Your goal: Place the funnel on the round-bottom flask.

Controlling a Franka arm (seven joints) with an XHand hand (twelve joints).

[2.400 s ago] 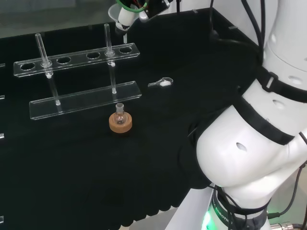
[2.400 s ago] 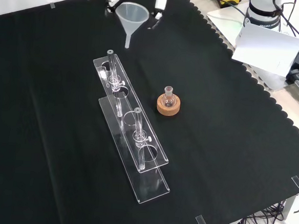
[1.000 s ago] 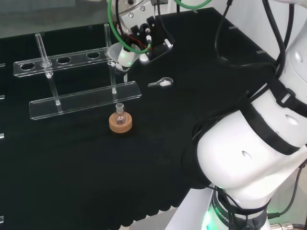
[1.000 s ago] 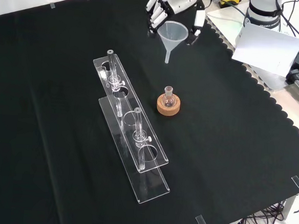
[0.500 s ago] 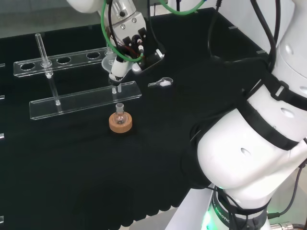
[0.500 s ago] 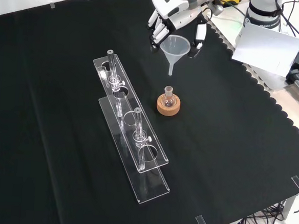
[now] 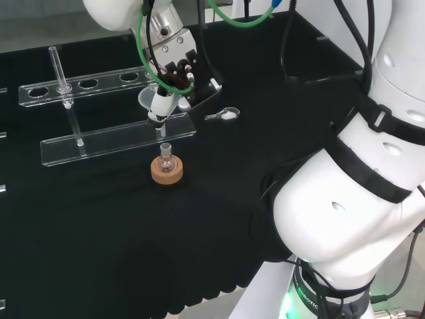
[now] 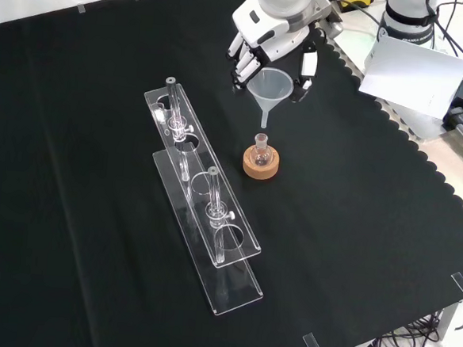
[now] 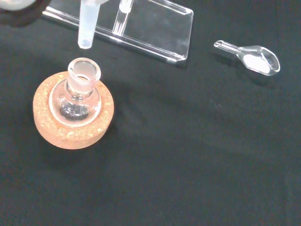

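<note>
Above the round-bottom flask (image 8: 259,148) on its cork ring (image 8: 261,164): hand (image 8: 275,33), fingers curled round the clear funnel (image 8: 270,89), stem tip just over the flask's open neck, not yet in it. Beside, clear tube rack (image 8: 202,195); farther along the counter (image 8: 355,222), small scoop (image 9: 251,56).

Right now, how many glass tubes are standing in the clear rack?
0. One support post stands near the rack's far end in the front view, the other post nearer its close end. The glassware is clear, so a tube may escape notice.
</note>
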